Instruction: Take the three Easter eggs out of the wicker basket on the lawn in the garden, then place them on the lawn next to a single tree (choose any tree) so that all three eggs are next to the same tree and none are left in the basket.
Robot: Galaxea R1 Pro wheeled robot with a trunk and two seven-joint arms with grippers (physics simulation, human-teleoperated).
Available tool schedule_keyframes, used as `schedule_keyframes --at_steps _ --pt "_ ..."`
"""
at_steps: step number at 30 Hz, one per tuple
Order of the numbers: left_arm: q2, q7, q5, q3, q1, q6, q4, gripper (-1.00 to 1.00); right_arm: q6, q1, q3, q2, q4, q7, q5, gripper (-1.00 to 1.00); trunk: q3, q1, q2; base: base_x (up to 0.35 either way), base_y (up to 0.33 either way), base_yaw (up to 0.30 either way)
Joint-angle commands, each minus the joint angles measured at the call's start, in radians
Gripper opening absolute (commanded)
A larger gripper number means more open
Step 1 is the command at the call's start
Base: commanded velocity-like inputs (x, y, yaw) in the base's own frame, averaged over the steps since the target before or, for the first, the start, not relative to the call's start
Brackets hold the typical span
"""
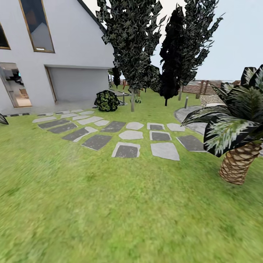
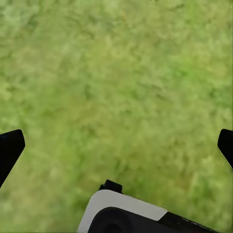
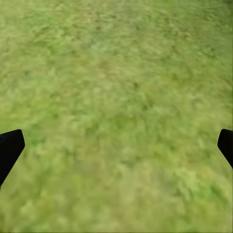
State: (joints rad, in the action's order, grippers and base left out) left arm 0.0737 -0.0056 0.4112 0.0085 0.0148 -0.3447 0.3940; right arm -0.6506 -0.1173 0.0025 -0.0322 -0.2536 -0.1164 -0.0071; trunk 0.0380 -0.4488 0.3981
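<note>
The three Easter eggs and the wicker basket are out of view. The lawn (image 1: 109, 204) spreads wide in front of me. A tree with a straight pale trunk (image 1: 132, 103) and a dark jagged crown stands at the far side, behind the stepping stones. My left gripper (image 2: 116, 148) hangs open over bare grass, its dark fingertips (image 2: 9, 148) far apart with nothing between them. My right gripper (image 3: 116, 148) is open too, over grass (image 3: 116, 97), and holds nothing.
Grey stepping stones (image 1: 126, 149) cross the lawn ahead. A small palm (image 1: 237, 166) stands close at the right. A round bush (image 1: 107, 100), a dark thin-trunked tree (image 1: 168, 54), the white house (image 1: 69, 44) and a wooden fence (image 1: 197, 87) lie beyond. A white and black robot part (image 2: 126, 213) is below the left gripper.
</note>
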Motion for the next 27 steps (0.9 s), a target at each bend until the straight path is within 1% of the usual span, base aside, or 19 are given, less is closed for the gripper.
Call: schedule_keyframes --at_steps 1,20,27 --pt "0.000 -0.001 0.003 0.001 0.000 0.000 0.002 1.00 -0.003 -0.001 0.001 0.000 0.001 -0.002 -0.001 1.00 0.002 -0.001 0.002 0.331 0.000 0.000" --pt "0.000 -0.001 0.003 0.001 0.000 0.000 0.002 1.00 -0.003 -0.001 0.001 0.000 0.005 -0.002 0.001 1.00 0.002 -0.001 0.002 0.333 0.000 0.000" --pt "0.000 -0.001 0.003 0.001 0.000 0.000 0.002 1.00 -0.003 -0.001 0.001 0.000 0.005 -0.002 0.001 1.00 0.002 -0.001 0.002 0.335 0.076 0.000"
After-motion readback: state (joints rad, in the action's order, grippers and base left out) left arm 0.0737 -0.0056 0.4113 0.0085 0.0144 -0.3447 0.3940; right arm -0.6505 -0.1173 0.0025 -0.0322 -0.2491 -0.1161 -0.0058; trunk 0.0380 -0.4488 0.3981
